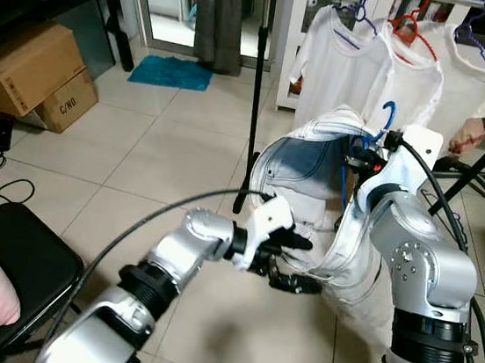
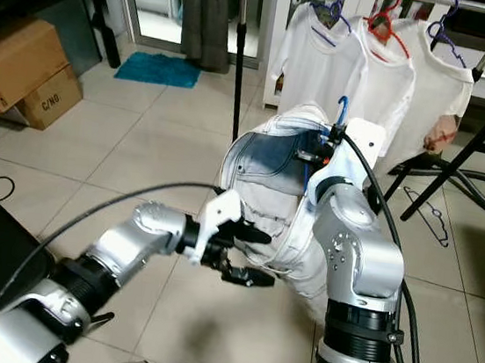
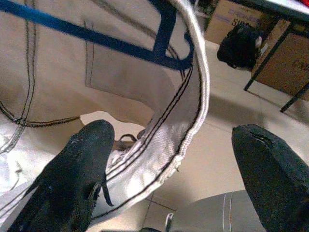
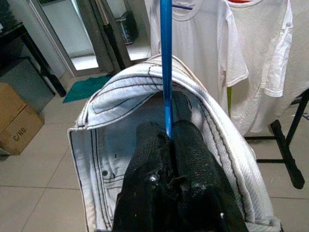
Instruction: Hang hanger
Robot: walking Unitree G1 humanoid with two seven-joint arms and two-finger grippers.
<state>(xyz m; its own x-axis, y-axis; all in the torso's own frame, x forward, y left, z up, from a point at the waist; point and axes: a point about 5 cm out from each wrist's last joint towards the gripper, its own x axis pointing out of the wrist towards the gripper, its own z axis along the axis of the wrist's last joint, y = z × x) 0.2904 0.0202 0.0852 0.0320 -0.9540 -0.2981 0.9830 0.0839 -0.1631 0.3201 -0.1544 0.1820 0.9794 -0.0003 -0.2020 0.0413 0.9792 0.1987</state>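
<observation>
The right hand [image 4: 169,140] is pinching the stem of the blue hanger [image 1: 386,121] with fingers closed, holding pale jeans [image 1: 315,168] draped over it, short of the rail [image 2: 459,3] on the far right. The left hand [image 1: 291,258], fingers spread and gripping nothing, is hovering just beside the hanging denim. I judge fitting the jeans on the hanger is under way; next, the left hand needs to close on the waistband. Tiled floor [image 1: 158,145], cardboard boxes [image 1: 35,72] far left.
</observation>
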